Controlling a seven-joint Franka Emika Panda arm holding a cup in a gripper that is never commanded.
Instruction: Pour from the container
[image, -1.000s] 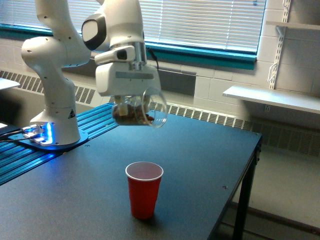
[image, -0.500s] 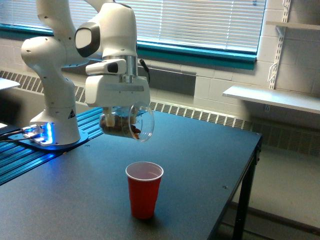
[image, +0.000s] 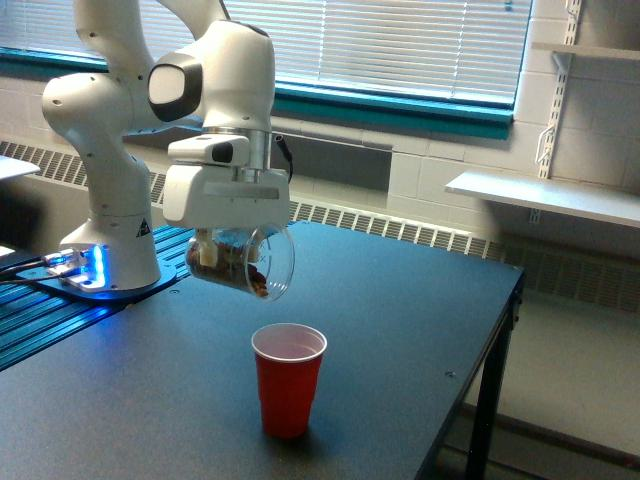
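Nearest the camera, the red cup (image: 288, 378) stands upright on the dark table (image: 400, 320), and I see nothing brown in it, so I judge the pour not yet begun. Above and behind it, toward the exterior view's left, my gripper (image: 230, 232) pinches the container (image: 243, 262), tipped nearly on its side with its mouth toward the red cup. The brown bits sit inside. Left: tilt further.

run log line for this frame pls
gripper: shut on clear cup | cup: tipped, brown bits inside | above-left of red cup | pour: none visible
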